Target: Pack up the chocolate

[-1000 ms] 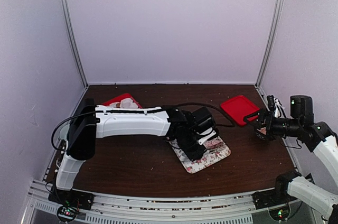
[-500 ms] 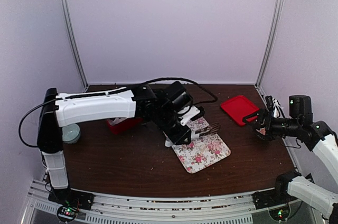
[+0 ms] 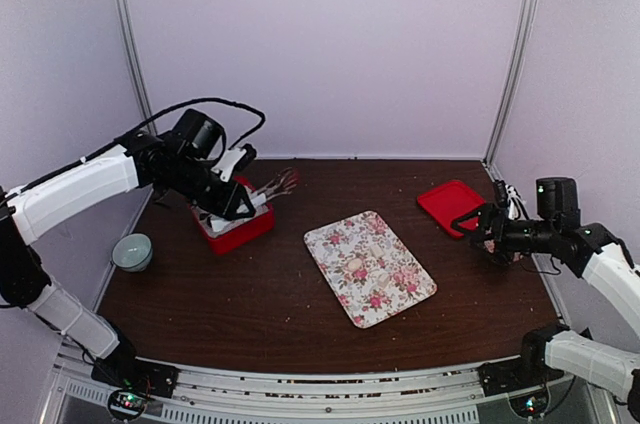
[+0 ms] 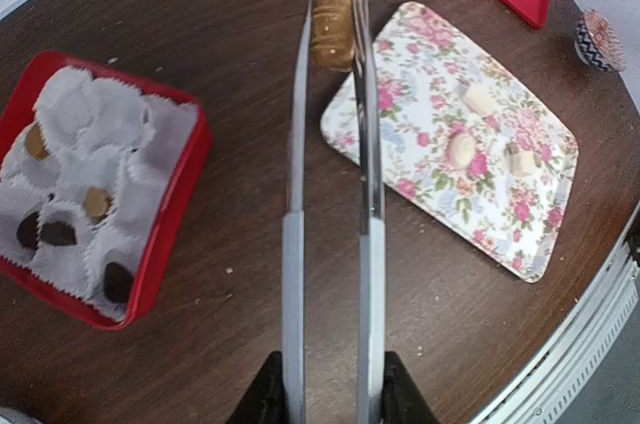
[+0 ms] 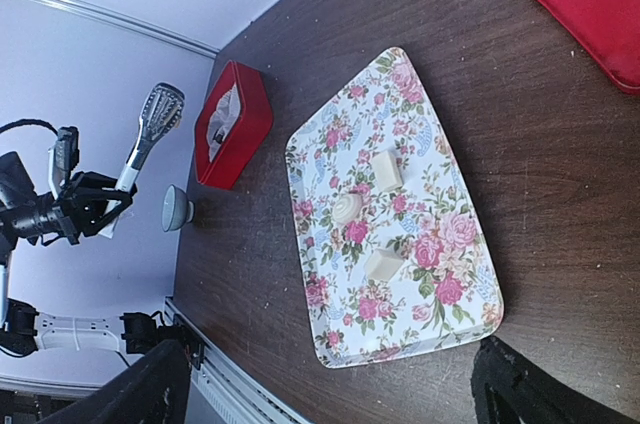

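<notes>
One ridged tan chocolate lump [image 4: 332, 31] is hanging pinched between the tips of the metal tongs [image 4: 371, 294]. Three pale cream chocolate pieces [image 4: 461, 149] are lying on the rose-printed tray [image 4: 430, 84]. Tan and dark brown chocolate lumps [image 4: 58, 234] are sitting in white paper cups [image 4: 100, 109] inside the red box [image 4: 177, 214].

A lab test booth: plain white walls [image 3: 320, 44], aluminium posts [image 3: 134, 49], dark tabletop [image 3: 250, 304].

Table [image 3: 270, 314] w/ red box [image 3: 243, 233], tray [image 3: 405, 296], lid [image 3: 452, 206], bowl [image 3: 132, 251]
</notes>
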Robot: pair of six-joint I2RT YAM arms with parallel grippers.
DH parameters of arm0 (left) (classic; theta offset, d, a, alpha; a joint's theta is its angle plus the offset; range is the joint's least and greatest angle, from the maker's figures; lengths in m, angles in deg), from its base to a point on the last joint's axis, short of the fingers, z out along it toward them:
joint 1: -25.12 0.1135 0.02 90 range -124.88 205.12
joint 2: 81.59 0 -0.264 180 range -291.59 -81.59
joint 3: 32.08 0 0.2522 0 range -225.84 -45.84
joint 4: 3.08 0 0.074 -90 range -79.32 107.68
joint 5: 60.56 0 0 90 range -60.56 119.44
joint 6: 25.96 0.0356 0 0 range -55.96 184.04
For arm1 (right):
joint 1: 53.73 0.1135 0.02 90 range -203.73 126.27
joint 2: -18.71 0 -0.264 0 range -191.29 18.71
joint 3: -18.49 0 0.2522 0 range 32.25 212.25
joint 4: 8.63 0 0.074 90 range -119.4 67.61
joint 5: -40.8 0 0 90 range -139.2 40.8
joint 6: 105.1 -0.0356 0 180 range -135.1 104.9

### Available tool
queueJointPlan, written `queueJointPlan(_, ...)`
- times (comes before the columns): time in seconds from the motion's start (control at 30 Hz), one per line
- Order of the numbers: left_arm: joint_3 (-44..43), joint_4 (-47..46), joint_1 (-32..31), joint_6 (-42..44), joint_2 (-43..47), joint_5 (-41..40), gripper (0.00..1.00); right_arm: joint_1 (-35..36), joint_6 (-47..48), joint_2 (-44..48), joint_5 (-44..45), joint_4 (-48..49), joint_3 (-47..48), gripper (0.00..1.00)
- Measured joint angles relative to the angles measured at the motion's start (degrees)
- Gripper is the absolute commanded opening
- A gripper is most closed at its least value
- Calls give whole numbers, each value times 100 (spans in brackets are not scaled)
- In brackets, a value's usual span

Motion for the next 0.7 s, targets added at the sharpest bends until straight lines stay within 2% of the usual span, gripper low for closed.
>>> queueJointPlan(0.17,361,142,1058,227,302,361,11,0,22,-474,2,162,79,100)
queueJointPlan(0.33,487,243,1845,588,302,656,11,0,0,-780,-11,424,247,100)
queueJointPlan(0.5,498,260,2218,807,129,992,11,0,39,-1062,-20,507,448,100)
queueJointPlan(0.7,494,323,2343,1134,-415,1392,11,0,35,-1204,33,660,560,100)
